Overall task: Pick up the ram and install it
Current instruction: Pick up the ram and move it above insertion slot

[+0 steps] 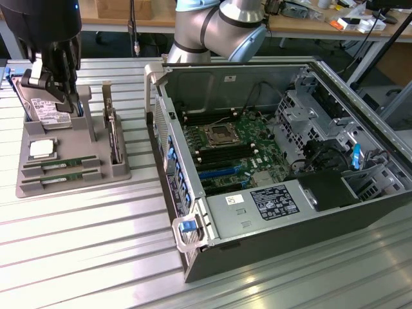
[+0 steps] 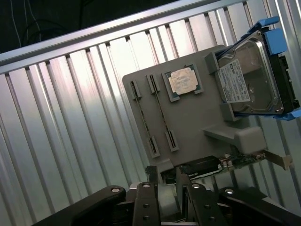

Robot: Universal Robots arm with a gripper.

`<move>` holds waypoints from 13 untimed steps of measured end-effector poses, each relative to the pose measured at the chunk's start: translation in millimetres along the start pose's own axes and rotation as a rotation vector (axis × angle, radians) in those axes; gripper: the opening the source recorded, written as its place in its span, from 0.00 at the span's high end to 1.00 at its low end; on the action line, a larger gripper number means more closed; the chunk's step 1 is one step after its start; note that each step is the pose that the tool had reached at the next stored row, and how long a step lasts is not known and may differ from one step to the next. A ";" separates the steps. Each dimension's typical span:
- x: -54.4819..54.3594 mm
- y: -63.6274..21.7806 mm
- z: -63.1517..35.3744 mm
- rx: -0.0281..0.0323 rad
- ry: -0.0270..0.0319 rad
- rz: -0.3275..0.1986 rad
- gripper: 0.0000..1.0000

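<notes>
Tray (image 1: 80, 140) holds 2 ram sticks (image 1: 61, 164), CPU (image 1: 40, 149), drive (image 1: 44, 109). Gripper (image 2: 167, 178) hovers over it, apart, empty.

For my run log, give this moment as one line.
gripper: over tray, near hard drive | ram: two sticks in tray | case: open

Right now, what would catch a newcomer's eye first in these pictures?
The open computer case dominates the exterior view's right, its green board laid bare. At that view's left sits a gray tray holding two ram sticks, a hard drive and a processor. The gripper hovers above the tray, holding nothing.
</notes>
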State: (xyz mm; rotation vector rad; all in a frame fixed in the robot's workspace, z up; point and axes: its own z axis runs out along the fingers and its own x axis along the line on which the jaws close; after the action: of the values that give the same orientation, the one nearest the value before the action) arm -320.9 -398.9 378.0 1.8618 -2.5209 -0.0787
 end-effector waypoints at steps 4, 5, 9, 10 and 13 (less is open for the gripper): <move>0.1 -0.1 2.5 0.0000 0.0000 0.000 0.70; 0.1 -0.1 2.9 0.0000 0.0000 0.000 0.70; 0.2 -0.3 6.4 0.0000 0.0001 0.000 0.70; 0.2 -0.3 7.0 0.0000 0.0000 0.000 0.70; 0.2 -0.4 8.1 0.0000 0.0000 0.000 0.70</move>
State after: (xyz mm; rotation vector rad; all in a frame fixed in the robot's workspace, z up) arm -320.9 -398.9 369.9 1.8618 -2.5209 -0.0787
